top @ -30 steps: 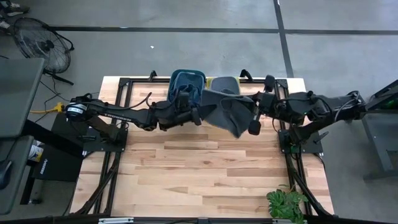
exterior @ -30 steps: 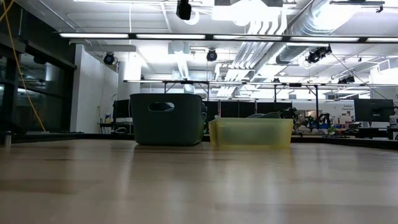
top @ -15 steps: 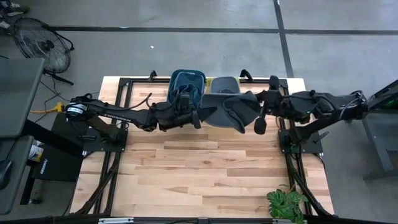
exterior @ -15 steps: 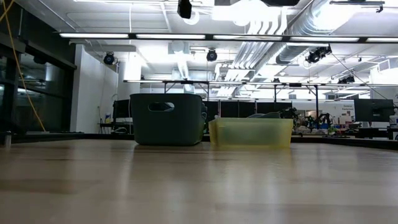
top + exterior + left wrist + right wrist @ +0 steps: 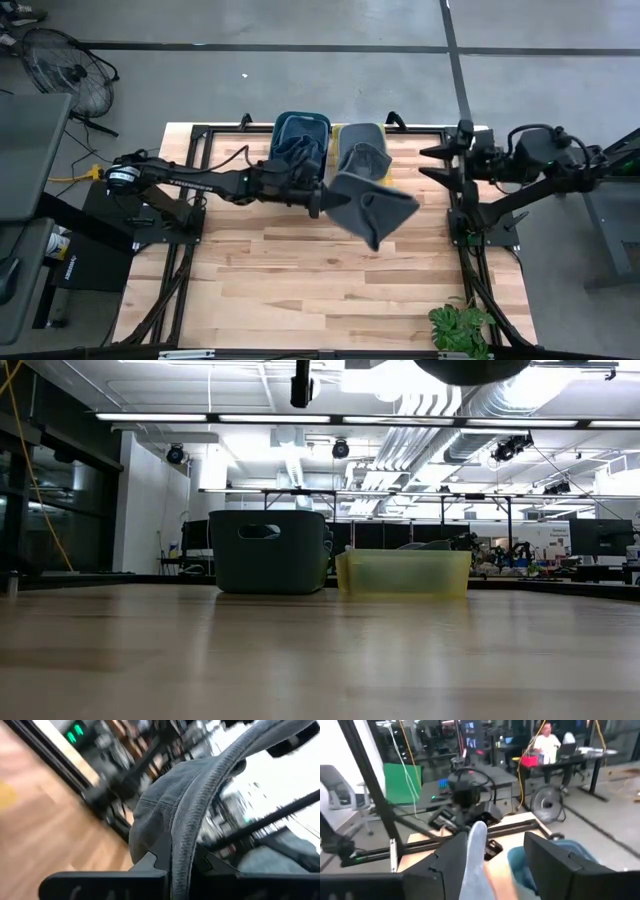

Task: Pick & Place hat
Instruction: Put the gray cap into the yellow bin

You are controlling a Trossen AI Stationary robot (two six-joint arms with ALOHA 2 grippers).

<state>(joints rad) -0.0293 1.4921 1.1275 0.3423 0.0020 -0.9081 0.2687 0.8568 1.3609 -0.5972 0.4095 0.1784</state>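
Note:
A grey hat (image 5: 375, 208) hangs in the air over the table's far middle, just on the near side of the two bins. My left gripper (image 5: 318, 202) reaches in from the table's left and is shut on the hat's left edge. In the left wrist view the hat (image 5: 160, 810) fills the middle, its stitched rim running up from my left gripper (image 5: 175, 862). My right gripper (image 5: 432, 163) stands open near the table's right edge, apart from the hat. In the right wrist view the hat's edge (image 5: 475, 855) shows beyond the open fingers. My left gripper pinches the hat's stitched rim (image 5: 176, 851) between its two fingers. The fingers come in roughly level from the table's left. The hat is lifted clear of the table and sticks out beyond the fingers toward the right, tilted.
Side by side at the table's far edge stand a blue bin (image 5: 300, 135) with dark cloth in it and a yellowish bin (image 5: 362, 145) with a grey hat in it. A potted plant (image 5: 460, 328) sits at the near right corner. Bare wood (image 5: 320, 280) fills the near half.
My right gripper has opened, let go of the hat and drawn back toward the table's right edge. The hat now hangs from my left gripper alone. Its free right part has swung toward the near edge.

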